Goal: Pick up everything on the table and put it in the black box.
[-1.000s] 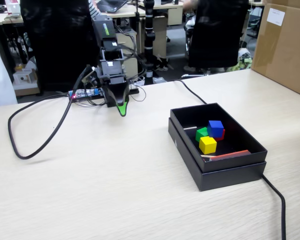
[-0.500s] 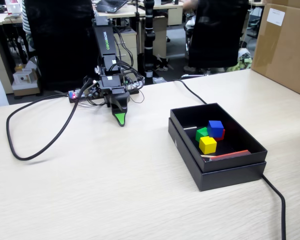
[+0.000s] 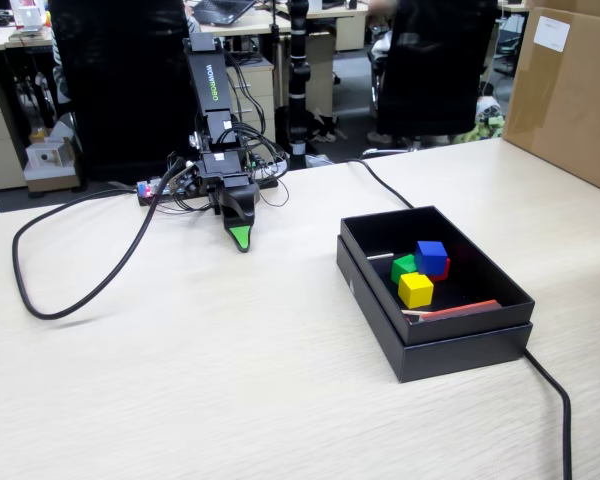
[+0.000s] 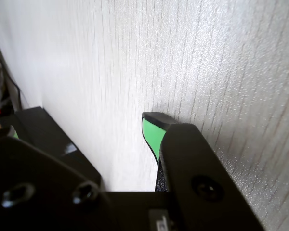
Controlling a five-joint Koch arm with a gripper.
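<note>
Resting folded with end effector tip-down near the table, jaw gap impossible to tell; sitting inside the black box: blue cube, green cube, yellow cube, red cube partly hidden.

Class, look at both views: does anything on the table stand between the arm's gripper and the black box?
Nothing visible does. In the fixed view the tabletop between the gripper and the black box is bare wood. The blue cube, green cube and yellow cube already lie inside the box; the black cable loops on the gripper's other side.
</note>
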